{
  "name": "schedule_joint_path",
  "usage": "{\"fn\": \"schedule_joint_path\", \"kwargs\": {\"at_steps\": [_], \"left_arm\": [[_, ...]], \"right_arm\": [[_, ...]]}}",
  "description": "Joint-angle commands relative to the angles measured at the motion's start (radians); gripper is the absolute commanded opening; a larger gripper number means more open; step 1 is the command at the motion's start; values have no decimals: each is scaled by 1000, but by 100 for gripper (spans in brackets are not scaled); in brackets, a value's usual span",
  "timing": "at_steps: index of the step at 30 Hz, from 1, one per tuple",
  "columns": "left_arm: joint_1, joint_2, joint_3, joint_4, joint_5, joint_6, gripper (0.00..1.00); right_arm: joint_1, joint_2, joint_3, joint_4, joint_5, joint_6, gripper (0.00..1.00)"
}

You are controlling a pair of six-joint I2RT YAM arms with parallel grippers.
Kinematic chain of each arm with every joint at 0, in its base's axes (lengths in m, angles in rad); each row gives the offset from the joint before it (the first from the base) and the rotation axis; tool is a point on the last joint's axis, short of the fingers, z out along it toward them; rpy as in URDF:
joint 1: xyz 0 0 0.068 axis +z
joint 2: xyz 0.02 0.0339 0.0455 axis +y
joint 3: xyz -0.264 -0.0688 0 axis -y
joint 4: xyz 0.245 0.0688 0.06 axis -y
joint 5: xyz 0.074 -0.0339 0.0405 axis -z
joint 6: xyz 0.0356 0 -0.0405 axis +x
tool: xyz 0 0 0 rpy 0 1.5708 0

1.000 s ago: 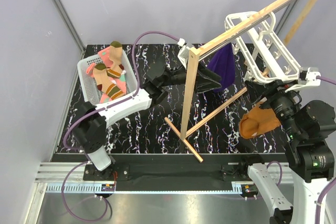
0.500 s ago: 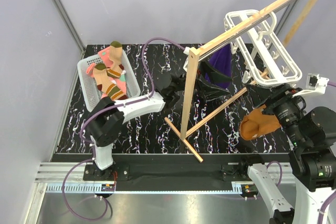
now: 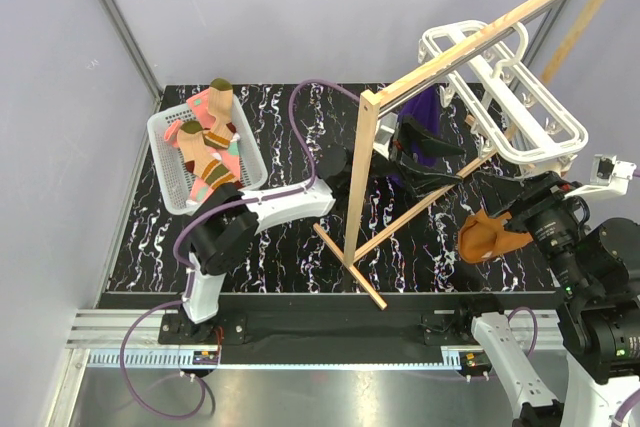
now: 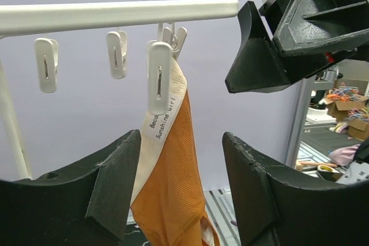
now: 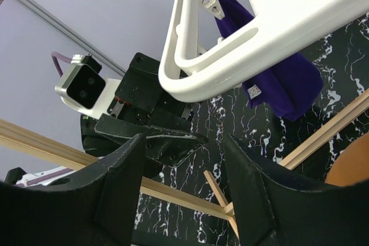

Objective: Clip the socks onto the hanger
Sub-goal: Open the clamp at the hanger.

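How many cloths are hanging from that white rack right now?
2: a purple cloth on the far side of the rack, and an orange cloth at its near end. Others may be hidden.

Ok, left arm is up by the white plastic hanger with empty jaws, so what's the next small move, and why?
Probably move the left arm further toward the hanger, away from the white slotted plastic basket. Its jaws stand open and empty beside the white plastic drying hanger, while the small pink and tan striped socks lie in that basket, none clipped yet.
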Motion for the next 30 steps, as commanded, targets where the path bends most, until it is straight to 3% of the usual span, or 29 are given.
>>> {"fn": "schedule_joint_path", "kwargs": {"at_steps": [1, 17, 30], "left_arm": [[-17, 2, 49, 71, -69, 105, 63], [-89, 27, 79, -12, -346, 226, 61], [-115, 70, 95, 19, -337, 263, 61]], "right_arm": [[-1, 21, 27, 3, 31, -9, 63], [-1, 58, 30, 58, 134, -130, 62], [-1, 53, -25, 153, 221, -197, 60]]}}
